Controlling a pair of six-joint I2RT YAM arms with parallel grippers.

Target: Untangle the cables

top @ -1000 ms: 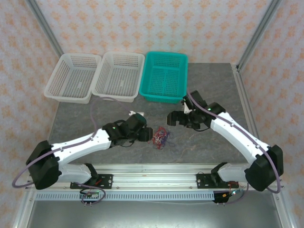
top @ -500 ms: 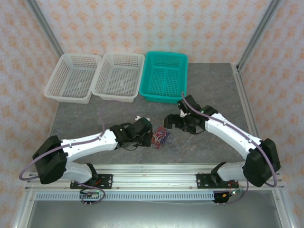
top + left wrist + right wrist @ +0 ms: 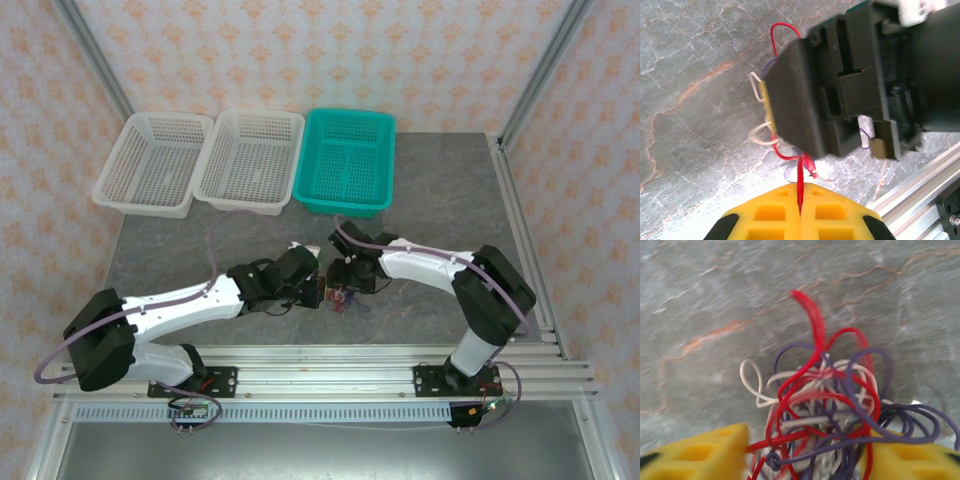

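Left claw (image 3: 801, 192) is pinched shut on one red cable (image 3: 800, 172). Right claw (image 3: 810, 450) stands part-open astride the cables (image 3: 825, 390) mid-table (image 3: 450, 200). Pulling could tighten the knot or drag the whole clump. White baskets (image 3: 140, 203) and a green basket (image 3: 340, 205) sit well behind. The claws crowd each other.

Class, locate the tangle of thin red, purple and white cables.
Top view: the cables sit front-centre on the grey table, between the left gripper and right gripper.
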